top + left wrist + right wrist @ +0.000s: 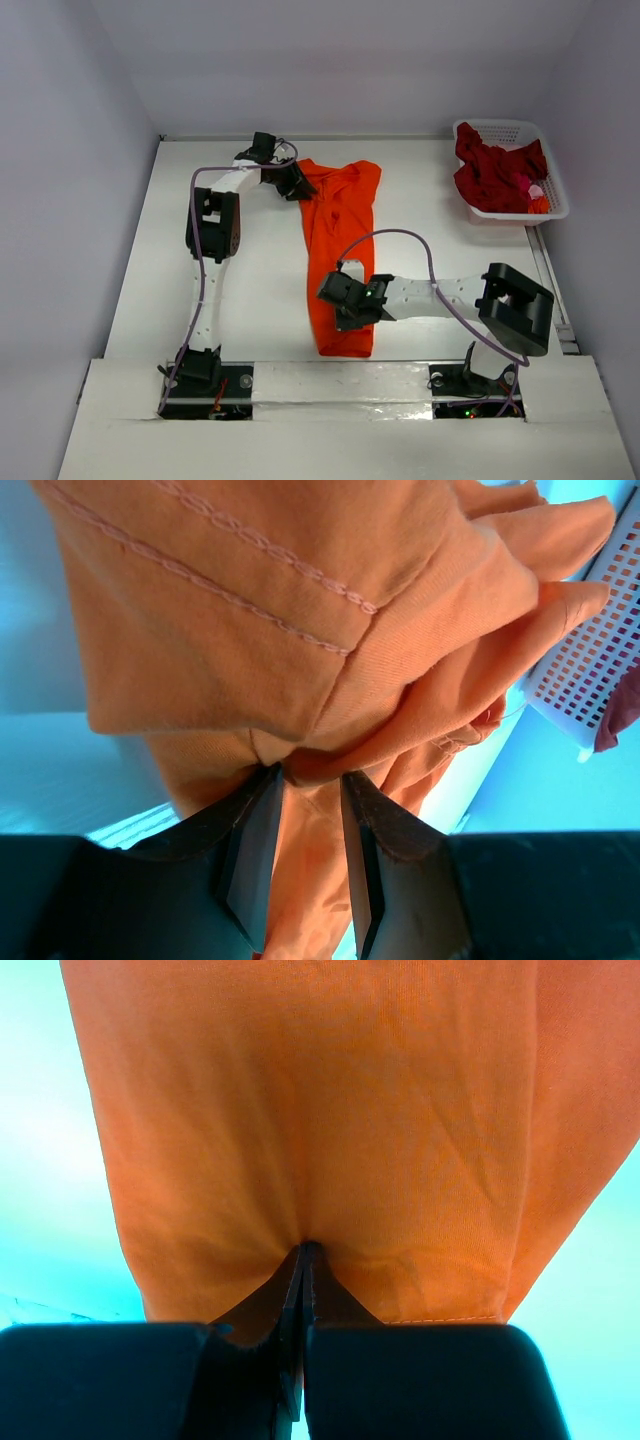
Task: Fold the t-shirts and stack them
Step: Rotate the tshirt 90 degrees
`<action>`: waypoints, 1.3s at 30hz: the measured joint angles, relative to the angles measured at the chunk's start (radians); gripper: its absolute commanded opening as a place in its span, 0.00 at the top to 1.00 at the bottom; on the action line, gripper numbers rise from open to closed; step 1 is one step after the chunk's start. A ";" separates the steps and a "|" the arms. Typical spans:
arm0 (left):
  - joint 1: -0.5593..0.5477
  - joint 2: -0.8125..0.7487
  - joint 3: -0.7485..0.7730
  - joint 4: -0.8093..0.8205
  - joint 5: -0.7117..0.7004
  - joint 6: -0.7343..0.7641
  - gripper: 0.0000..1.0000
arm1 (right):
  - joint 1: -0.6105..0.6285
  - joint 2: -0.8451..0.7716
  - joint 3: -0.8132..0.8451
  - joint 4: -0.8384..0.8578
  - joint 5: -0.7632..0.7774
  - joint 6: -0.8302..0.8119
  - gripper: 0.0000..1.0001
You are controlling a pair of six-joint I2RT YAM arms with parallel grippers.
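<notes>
The orange tee [340,240] lay in a long, narrow strip down the middle of the table [260,310], its wider end far and its hem near. The left gripper [297,186] sat at the strip's far-left corner. Its jaws stood only partly closed because a thick bunch of orange cloth filled the gap between them, a double-stitched seam draped just above. The right gripper [345,300] was low on the middle of the strip's width near the hem, its jaws pressed fully together on a thin pinch of the same cloth.

Both grips were on the strip, one at each end. That probably served to keep the cloth straight, so the fold would land even rather than skewed.

The red tee [495,170] was heaped in the basket [555,170] at the far-right corner, well apart from the arms and not yet folded. The stacking step looked some way off.
</notes>
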 measured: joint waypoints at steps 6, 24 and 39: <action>-0.003 0.010 0.010 0.002 0.014 -0.007 0.71 | 0.002 0.001 0.002 -0.001 0.000 0.004 1.00; -0.010 -0.113 -0.040 -0.081 -0.131 0.042 0.25 | 0.014 -0.016 0.002 -0.036 0.051 0.037 0.69; 0.056 -0.422 -0.011 -0.173 -0.217 0.081 0.06 | 0.013 -0.289 0.341 -0.319 0.351 -0.034 0.00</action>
